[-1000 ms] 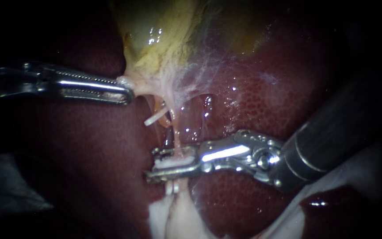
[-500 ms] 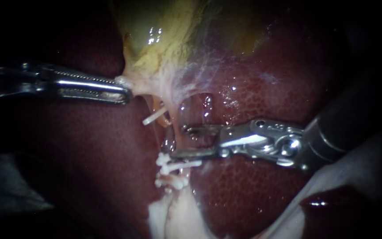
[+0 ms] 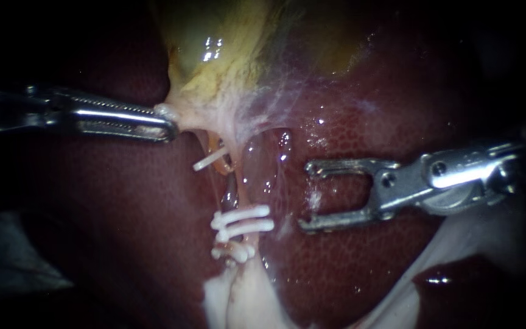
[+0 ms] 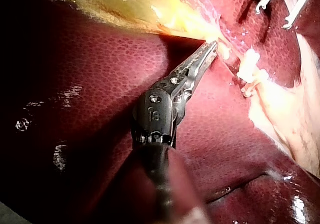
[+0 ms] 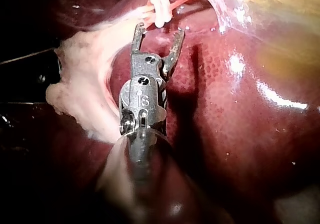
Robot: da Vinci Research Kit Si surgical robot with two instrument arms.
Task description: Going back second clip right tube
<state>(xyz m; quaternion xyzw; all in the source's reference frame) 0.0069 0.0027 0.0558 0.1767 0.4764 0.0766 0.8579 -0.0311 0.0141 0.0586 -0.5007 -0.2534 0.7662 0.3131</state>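
Dark red liver (image 3: pixel 348 274) lies under everything. White clips (image 3: pixel 241 219) sit across the tube (image 3: pixel 246 189) below the gallbladder (image 3: pixel 226 55). Beside them our right instrument (image 3: pixel 305 196) has jaws open and empty; we judge it should retreat straight along its shaft, off the liver. Our left instrument (image 3: pixel 168 127) clamps pale tissue (image 3: pixel 184 116) at the gallbladder's neck. The endoscope view and the right wrist view show clips straight ahead of those jaws.

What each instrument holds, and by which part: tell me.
Left instrument: jaws shut on the pale tissue at the gallbladder's lower end, gripping its edge. Right instrument: jaws open, holding nothing, clear of the clips on the tube.
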